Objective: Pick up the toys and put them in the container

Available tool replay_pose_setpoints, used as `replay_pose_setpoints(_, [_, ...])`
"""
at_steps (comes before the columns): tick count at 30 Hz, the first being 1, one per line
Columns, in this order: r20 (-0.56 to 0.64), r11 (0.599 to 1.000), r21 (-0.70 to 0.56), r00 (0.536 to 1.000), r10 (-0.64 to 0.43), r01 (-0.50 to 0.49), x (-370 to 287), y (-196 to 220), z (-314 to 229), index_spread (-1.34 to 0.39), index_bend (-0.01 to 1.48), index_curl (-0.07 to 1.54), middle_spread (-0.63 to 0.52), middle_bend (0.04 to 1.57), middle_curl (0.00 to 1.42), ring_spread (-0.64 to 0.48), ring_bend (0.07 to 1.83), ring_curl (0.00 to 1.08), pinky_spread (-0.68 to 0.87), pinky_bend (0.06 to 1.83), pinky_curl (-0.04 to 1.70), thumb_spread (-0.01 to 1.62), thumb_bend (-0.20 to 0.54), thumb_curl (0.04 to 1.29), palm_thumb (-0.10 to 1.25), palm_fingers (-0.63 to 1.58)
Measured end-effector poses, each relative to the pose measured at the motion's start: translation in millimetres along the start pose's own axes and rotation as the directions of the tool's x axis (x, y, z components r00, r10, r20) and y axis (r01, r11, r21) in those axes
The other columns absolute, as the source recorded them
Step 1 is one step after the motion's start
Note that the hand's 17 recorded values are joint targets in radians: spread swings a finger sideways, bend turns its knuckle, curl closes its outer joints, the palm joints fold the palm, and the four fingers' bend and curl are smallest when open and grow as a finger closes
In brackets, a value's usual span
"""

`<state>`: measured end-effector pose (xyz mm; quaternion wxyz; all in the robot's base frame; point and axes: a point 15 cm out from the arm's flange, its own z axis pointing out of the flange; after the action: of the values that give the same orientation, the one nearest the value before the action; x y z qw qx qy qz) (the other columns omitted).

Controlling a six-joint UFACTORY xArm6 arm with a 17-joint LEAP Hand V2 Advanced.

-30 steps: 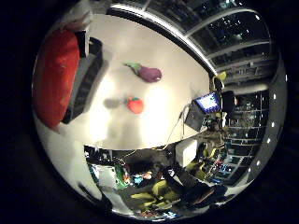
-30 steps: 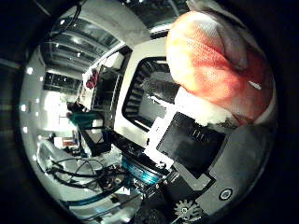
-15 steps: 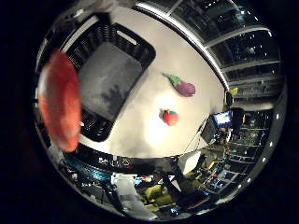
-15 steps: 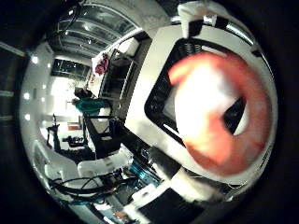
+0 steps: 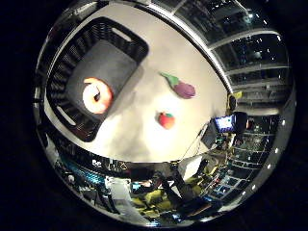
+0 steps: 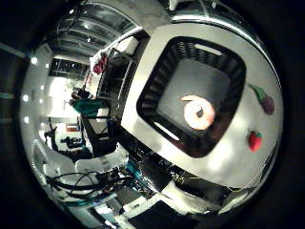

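A black slatted container [image 5: 117,35] stands on a white table [image 5: 188,53]. An orange-and-white curled toy, like a shrimp [image 5: 96,94], lies on the container's floor; the right thumb side palm view shows it there too [image 6: 198,112]. A purple eggplant toy with a green stem [image 5: 181,88] and a small red toy with a green top [image 5: 166,119] lie on the table beside the container.
The table's edge runs close past the container [image 6: 143,124]. Beyond it are shelving, chairs, a lit screen [image 5: 218,123] and lab clutter.
The orange toy that filled the views close to my palm now lies small on the container's floor. The views have shifted and look down from higher over the container.
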<state>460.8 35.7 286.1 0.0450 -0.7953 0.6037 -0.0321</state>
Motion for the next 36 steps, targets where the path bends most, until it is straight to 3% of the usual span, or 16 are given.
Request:
replay_pose_setpoints(9, [-0.084, 0.969, 0.091, 0.968, 0.236, -0.228, 165.6, 52.4, 24.3, -0.4, 0.17, 0.25, 0.04, 0.28, 0.32, 0.2, 0.36, 0.24, 0.47, 0.49, 0.31, 0.96, -0.022, 0.3, 0.47, 0.15])
replay_pose_setpoints(14, [-0.075, 0.941, 0.018, 0.939, 0.337, -0.337, 220.8, 105.2, 81.3, -0.39, 0.16, 0.27, 0.01, 0.3, 0.33, 0.17, 0.36, 0.24, 0.43, 0.45, 0.29, 0.98, -0.027, 0.29, 0.5, 0.18])
replay_pose_setpoints(24, [-0.034, 0.913, -0.119, 0.921, 0.388, -0.389, 246.7, 142.2, 159.9, -0.35, 0.15, 0.26, 0.01, 0.3, 0.33, 0.16, 0.37, 0.24, 0.41, 0.43, 0.29, 0.98, -0.029, 0.29, 0.5, 0.18])
replay_pose_setpoints(36, [-0.014, 0.909, -0.169, 0.923, 0.385, -0.381, 247.6, 135.7, 200.9, -0.31, 0.2, 0.31, 0.02, 0.24, 0.31, 0.16, 0.28, 0.22, 0.39, 0.35, 0.27, 0.97, -0.028, 0.29, 0.49, 0.23])
